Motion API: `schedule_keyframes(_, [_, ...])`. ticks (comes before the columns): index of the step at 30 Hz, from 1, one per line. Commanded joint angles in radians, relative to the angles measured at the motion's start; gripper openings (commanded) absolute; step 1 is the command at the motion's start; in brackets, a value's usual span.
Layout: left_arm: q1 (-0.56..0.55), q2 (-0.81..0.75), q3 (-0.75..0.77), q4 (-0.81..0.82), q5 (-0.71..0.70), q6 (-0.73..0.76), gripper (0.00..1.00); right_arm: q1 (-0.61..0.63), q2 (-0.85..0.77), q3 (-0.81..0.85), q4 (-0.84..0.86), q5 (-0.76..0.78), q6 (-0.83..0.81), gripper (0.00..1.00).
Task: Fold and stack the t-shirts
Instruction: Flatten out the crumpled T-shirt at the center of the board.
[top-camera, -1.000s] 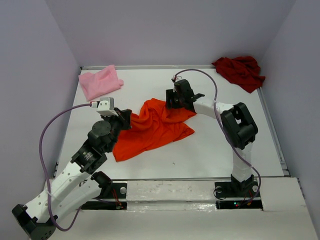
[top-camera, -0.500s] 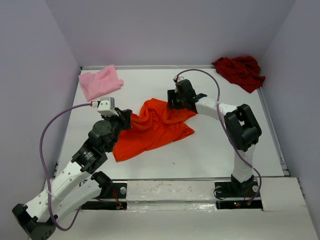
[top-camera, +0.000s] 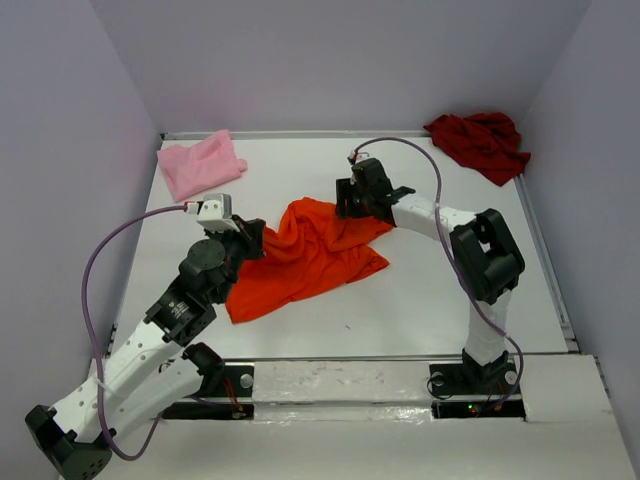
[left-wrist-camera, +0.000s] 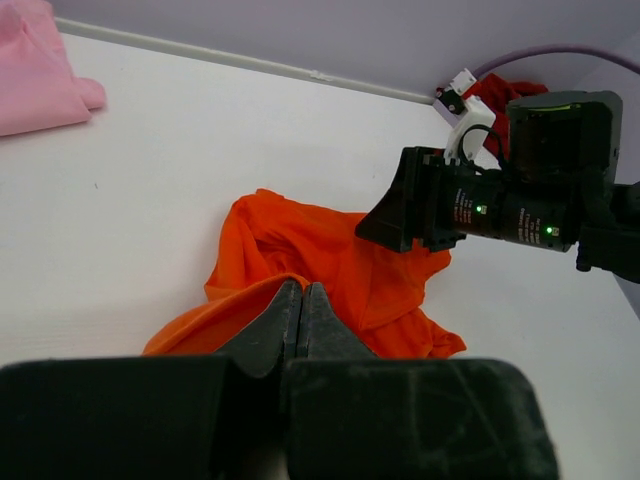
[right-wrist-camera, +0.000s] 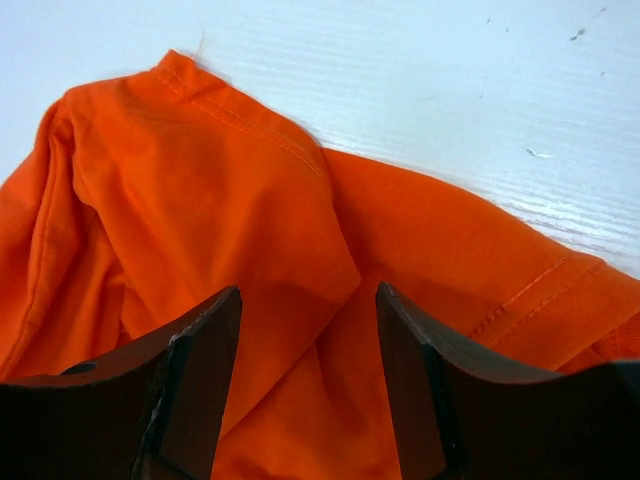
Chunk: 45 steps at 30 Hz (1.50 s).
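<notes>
My left pincer (left-wrist-camera: 301, 290) is clenching the one orange t-shirt (top-camera: 310, 255); my right pincer (right-wrist-camera: 308, 290) is hanging released over it. One pink t-shirt (top-camera: 200, 165) and one dark red t-shirt (top-camera: 480, 140) are lying beyond.

White table (top-camera: 420, 290): orange shirt (top-camera: 310, 255) ctr, pink shirt (top-camera: 200, 165) far-L corner, dark red shirt (top-camera: 480, 140) far-R.

A white table (top-camera: 420, 300) sits between plain lavender walls (top-camera: 340, 60). A pale strip (top-camera: 300, 133) lines its far edge, and a dark speck (top-camera: 348, 324) marks the near part.
</notes>
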Motion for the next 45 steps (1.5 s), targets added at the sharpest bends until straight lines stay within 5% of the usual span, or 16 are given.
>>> schedule_keyframes(1, [0.0,-0.004,0.0,0.049,0.0,0.009,0.0,-0.005,0.009,0.004,0.035,0.001,0.017,0.62])
schedule_keyframes(12, [0.0,-0.009,-0.002,0.052,0.0,0.011,0.0,-0.005,0.056,0.029,0.025,0.002,0.008,0.54])
schedule_keyframes(24, [0.0,-0.009,-0.003,0.05,0.006,0.009,0.0,-0.005,0.078,0.038,0.025,0.027,-0.004,0.19])
schedule_keyframes(25, [0.0,-0.01,-0.003,0.052,0.006,0.009,0.0,-0.005,0.082,0.035,0.027,0.031,-0.004,0.0])
schedule_keyframes(28, [0.0,-0.01,-0.003,0.05,0.002,0.009,0.0,-0.005,0.064,0.012,0.036,0.041,-0.006,0.0])
schedule_keyframes(45, [0.0,-0.07,0.064,0.035,-0.035,0.033,0.0,-0.005,-0.773,-0.296,-0.082,0.141,-0.05,0.0])
